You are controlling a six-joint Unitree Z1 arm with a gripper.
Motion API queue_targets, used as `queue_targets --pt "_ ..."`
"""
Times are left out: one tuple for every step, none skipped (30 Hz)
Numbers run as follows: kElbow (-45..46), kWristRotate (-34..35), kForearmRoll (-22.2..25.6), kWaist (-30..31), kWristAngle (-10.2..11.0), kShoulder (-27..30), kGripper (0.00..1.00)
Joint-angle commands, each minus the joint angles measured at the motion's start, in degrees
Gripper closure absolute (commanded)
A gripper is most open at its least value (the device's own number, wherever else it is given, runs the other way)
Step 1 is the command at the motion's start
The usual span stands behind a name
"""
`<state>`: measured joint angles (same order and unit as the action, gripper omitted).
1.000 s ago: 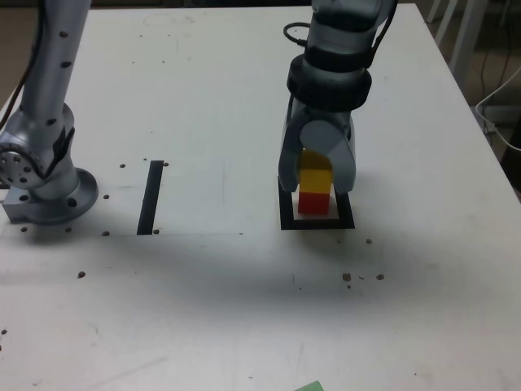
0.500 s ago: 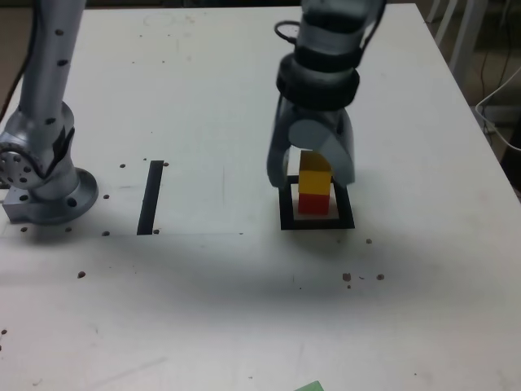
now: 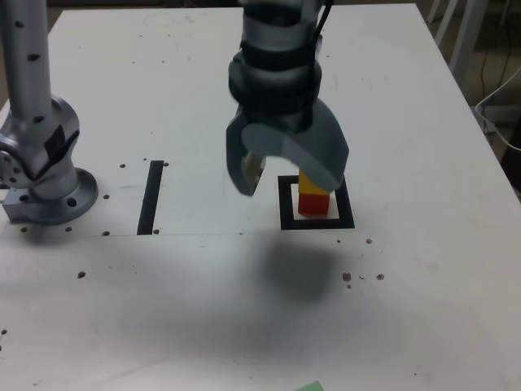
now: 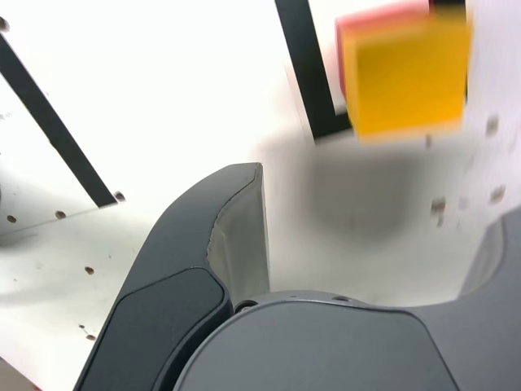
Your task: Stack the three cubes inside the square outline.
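Gripper (image 3: 286,169) jaws wide apart, nothing btwn them; tilted, up off the table (image 3: 179,277). In ext. view one finger hangs left of the frame (image 3: 288,222), other overlaps top of yellow (image 3: 313,183) from the camera's side; can't tell if touching there. Wrist view: bare white gap btwn fingers, w/ yellow beyond them.

Red (image 3: 313,204) sits inside the frame, yellow stacked on it. White strip shows btwn red & frame's near edge in ext. view. Green (image 3: 310,387) cut off at ext. view's bottom edge, well apart from the stack. Open tabletop btwn green & frame, also btwn frame & black strip (image 3: 151,198), w/ a few dark specks.
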<state>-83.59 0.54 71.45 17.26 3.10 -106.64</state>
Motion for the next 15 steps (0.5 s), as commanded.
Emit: queue_targets --pt "-0.35 0.22 -0.33 2.78 0.08 0.07 0.00" --pt "-0.53 0.22 -0.38 3.90 0.12 -0.05 0.00" --pt "-0.81 0.21 -0.38 5.00 0.18 -0.22 0.00" --pt "-1.31 0.14 -0.30 6.43 0.30 -0.52 0.00" --pt "-1.76 0.06 -0.19 7.46 0.39 -0.80 0.00" --pt "-2.25 -0.04 -0.05 8.51 0.48 -1.12 0.00" --pt "-2.76 -0.15 0.08 9.56 0.57 -1.47 0.00" --pt "-3.25 -0.24 0.22 10.60 0.65 -1.83 0.00" --pt "-3.73 -0.34 0.37 11.63 0.72 -2.21 0.00" --pt "-4.22 -0.41 0.53 12.65 0.78 -2.61 0.00" --pt "-4.72 -0.48 0.66 13.67 0.82 -3.04 0.00" --pt "-5.25 -0.56 0.77 14.71 0.87 -3.50 0.00" --pt "-5.79 -0.65 0.91 15.76 0.93 -4.02 0.00" --pt "-6.37 -0.74 1.05 16.78 0.99 -4.57 0.00" --pt "-6.93 -0.83 1.18 17.79 1.03 -5.16 0.00"
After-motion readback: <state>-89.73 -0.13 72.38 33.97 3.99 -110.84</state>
